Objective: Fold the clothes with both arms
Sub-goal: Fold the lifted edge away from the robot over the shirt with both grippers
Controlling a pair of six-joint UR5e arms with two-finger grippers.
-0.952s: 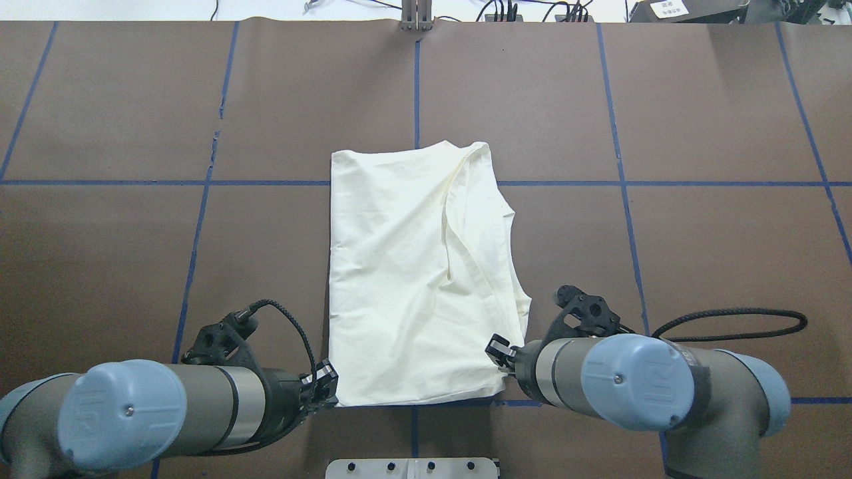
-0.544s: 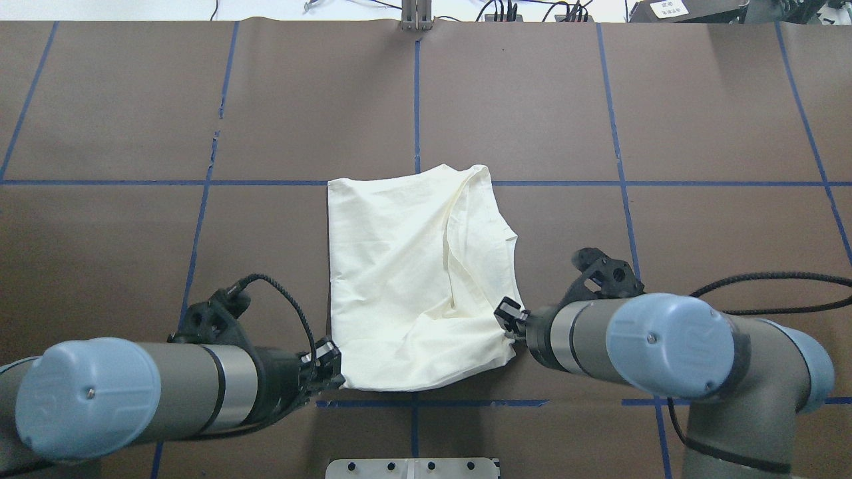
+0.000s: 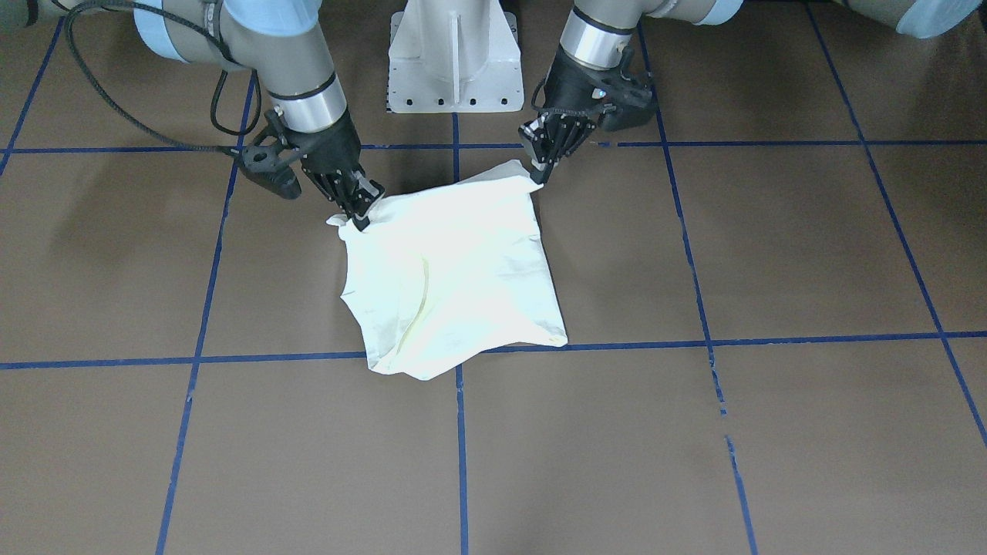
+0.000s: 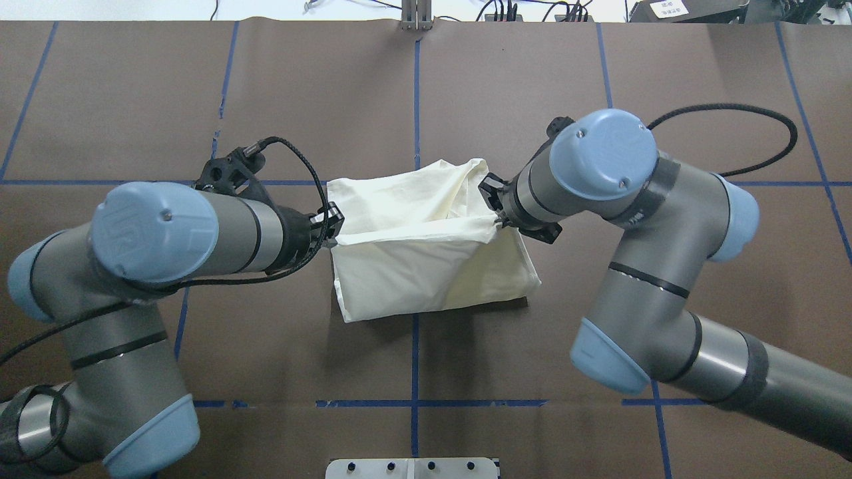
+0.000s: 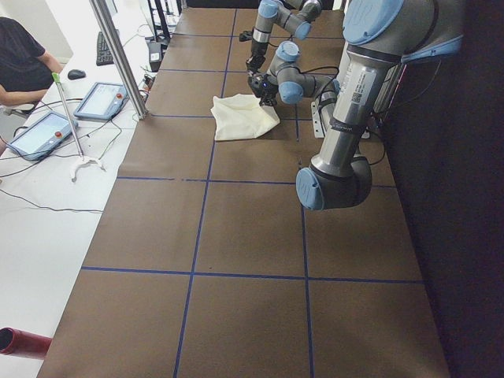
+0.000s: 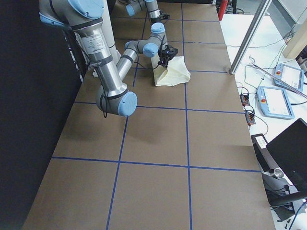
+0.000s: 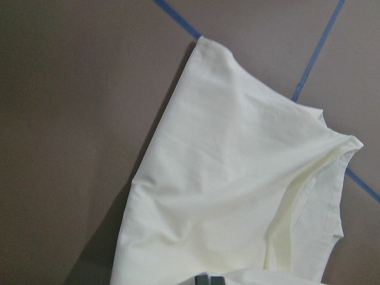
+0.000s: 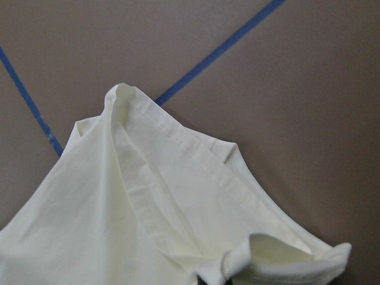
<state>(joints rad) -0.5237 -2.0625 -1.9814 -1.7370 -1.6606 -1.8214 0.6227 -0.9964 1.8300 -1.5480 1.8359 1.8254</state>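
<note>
Where the left gripper (image 4: 331, 223) and right gripper (image 4: 491, 199) clamp its raised corners, the shirt (image 4: 426, 279) sags between them. Table (image 4: 599, 86) surface extends beyond every edge.

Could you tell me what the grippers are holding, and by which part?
The left gripper and right gripper each pinch one lifted corner of the T-shirt.

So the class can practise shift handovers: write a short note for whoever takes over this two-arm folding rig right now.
Left end effector: shut on one robot-side corner of the cream T-shirt.
Right end effector: shut on the other robot-side corner.
Shirt: mid-table, print hidden, far part flat, held edge raised above it.
Done: both corners gripped and off the table.
Left: probably lay the held edge onto the far edge, release, smooth.
</note>
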